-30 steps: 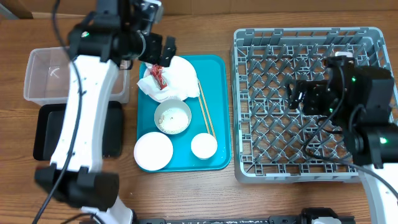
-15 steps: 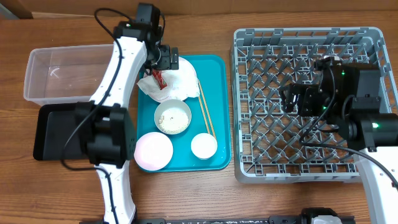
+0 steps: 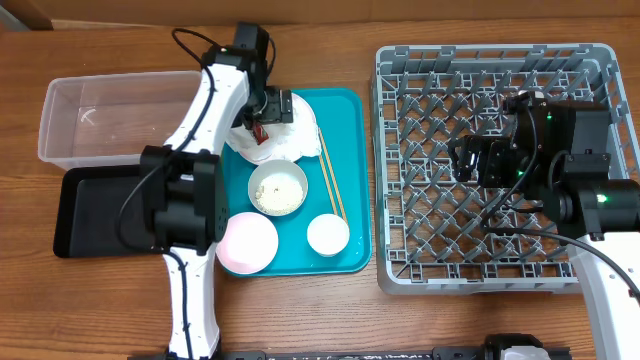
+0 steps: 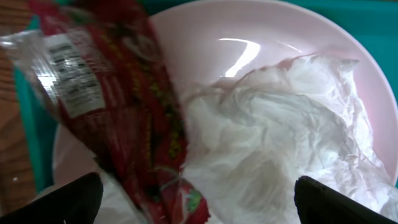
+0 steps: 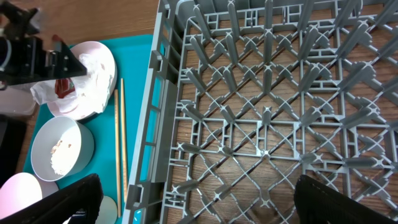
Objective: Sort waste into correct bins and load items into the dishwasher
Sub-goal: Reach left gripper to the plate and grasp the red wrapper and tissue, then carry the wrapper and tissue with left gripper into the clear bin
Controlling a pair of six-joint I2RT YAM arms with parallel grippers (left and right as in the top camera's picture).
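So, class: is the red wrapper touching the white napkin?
Touching. The left wrist view shows the red wrapper overlapping the white napkin with no gap.

Four dishes (image 3: 277, 187) — two chopsticks (image 3: 331, 180)

Bright, even light; glare streaks the slightly blurred plate (image 4: 205, 37).

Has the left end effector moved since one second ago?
Yes. The left end effector went from the tray's far-left corner inward, over the plate holding the wrapper.
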